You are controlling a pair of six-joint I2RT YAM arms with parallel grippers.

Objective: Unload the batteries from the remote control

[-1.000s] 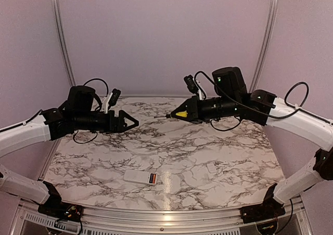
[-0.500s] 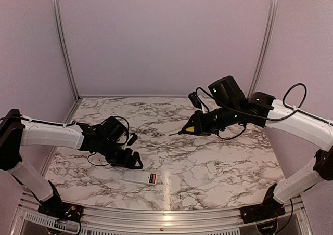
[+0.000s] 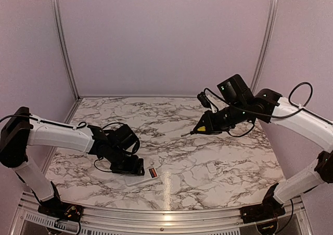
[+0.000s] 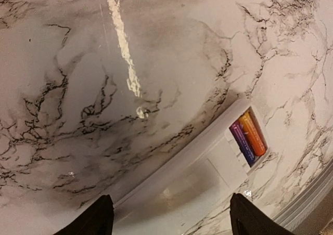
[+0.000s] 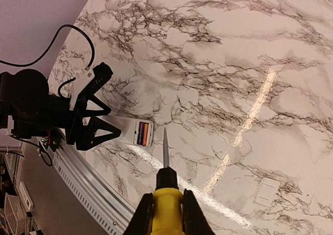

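Note:
The white remote control lies near the table's front edge with its battery compartment open. Two batteries, one orange and one purple, lie side by side in it. They also show in the left wrist view and the right wrist view. My left gripper is open and low, its fingertips straddling the remote's closed end. My right gripper is shut on a yellow-handled screwdriver, held above the table's middle right, tip pointing towards the remote.
A small white cover plate lies flat on the marble right of the remote, also seen in the right wrist view. The table's metal front rail runs just below the remote. Purple walls enclose the back and sides.
My left arm has swung down from mid-air to the remote and now straddles it; the remote has turned slightly. My right arm has moved right and lower with the screwdriver.

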